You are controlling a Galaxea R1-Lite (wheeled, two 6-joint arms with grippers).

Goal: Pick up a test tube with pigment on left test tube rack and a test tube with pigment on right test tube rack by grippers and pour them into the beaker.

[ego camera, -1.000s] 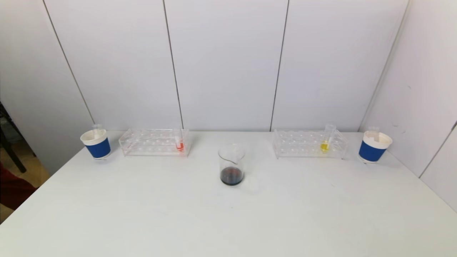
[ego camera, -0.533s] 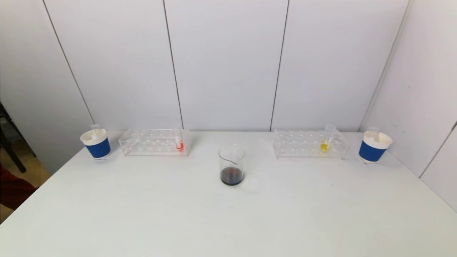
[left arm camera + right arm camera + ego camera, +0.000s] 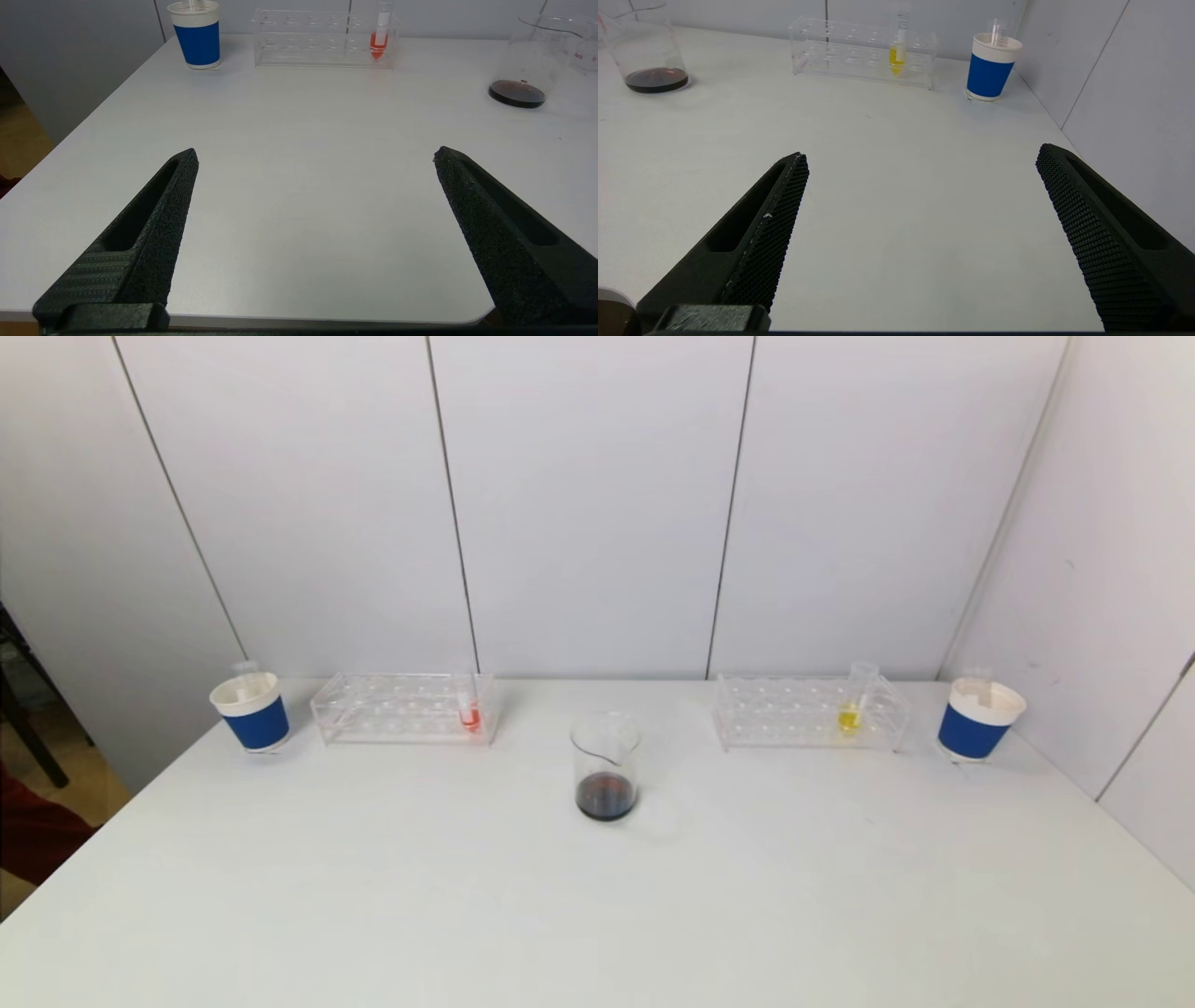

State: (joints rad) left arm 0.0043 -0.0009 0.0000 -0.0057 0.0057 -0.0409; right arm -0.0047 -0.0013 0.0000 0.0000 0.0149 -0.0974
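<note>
I had a white table (image 3: 373, 896) in front of me, backed by pale grey wall panels (image 3: 597, 504) with a second wall closing in on the right. A blue paper cup (image 3: 250, 711) stood at the far left of the table and another blue cup (image 3: 977, 719) at the far right, each with a clear tube standing in it.

The left rack (image 3: 403, 707) lay lengthwise along the back edge, and the tube with red pigment (image 3: 470, 709) stood upright in its end nearest the middle, mouth up. The right rack (image 3: 810, 713) lay the same way, with the tube of yellow pigment (image 3: 851, 705) upright toward its outer end. The beaker (image 3: 606, 766) stood upright between the racks and nearer to me, with dark liquid in its bottom.

Neither arm showed from the head camera. The left gripper (image 3: 315, 156) hung low over the near edge of the table, its fingers (image 3: 159, 219) spread wide with nothing between them, pointing toward the left rack. The right gripper (image 3: 922, 156) hung likewise, fingers (image 3: 1101, 224) wide apart and empty, facing the right rack.
</note>
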